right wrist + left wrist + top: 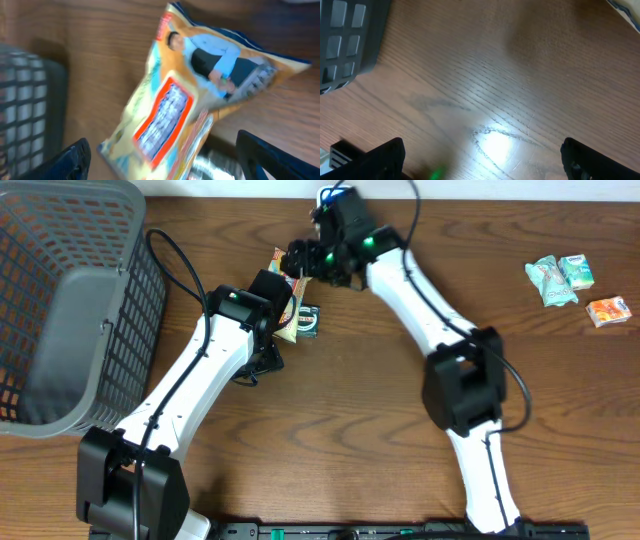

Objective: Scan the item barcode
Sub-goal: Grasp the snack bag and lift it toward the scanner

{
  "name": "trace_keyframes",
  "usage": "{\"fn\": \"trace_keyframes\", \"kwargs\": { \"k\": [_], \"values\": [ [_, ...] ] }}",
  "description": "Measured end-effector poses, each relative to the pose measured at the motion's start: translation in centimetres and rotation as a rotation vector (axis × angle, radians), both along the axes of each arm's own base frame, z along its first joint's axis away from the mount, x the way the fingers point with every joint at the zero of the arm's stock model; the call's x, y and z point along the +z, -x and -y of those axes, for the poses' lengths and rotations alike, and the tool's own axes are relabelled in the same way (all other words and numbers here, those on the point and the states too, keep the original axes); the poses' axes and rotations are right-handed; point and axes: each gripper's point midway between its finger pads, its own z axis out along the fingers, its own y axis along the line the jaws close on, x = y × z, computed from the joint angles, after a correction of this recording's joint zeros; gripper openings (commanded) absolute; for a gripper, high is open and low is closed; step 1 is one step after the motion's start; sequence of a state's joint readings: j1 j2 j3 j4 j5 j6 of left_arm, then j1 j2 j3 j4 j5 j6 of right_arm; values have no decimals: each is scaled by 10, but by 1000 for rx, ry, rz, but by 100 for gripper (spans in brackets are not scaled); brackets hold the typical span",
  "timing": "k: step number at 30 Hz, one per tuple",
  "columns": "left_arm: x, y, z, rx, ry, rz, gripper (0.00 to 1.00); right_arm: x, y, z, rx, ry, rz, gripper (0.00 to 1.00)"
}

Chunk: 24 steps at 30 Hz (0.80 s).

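R gripper (162, 150) over snack bag (200, 85)

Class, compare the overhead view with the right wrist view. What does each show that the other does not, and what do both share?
Only the overhead view shows the left arm and right arm whole, and the three small packets at the table's far right. Only the right wrist view shows the print on the yellow snack bag: a figure in blue and an orange-framed panel, both blurred. Both views show that bag, the grey basket and the wooden table.
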<state>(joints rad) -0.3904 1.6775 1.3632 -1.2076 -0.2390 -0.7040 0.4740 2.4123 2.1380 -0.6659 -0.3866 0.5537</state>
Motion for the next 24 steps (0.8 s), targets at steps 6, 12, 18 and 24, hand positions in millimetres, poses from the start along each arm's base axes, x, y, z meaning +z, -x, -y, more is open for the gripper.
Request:
{"fn": "trace_keyframes", "kwargs": {
  "k": [6,12,18,24],
  "values": [
    [0,0,0,0,0,0,98,-49,-16,-16,-5,-40,2,95],
    [0,0,0,0,0,0,97,-55,-19,-36,35,-109,36,91],
    [0,0,0,0,0,-1,98,-67,-5,-58,63,-123,11,1],
    [0,0,0,0,0,0,98,-59,1,-72,112,-186,6,1]
  ]
}}
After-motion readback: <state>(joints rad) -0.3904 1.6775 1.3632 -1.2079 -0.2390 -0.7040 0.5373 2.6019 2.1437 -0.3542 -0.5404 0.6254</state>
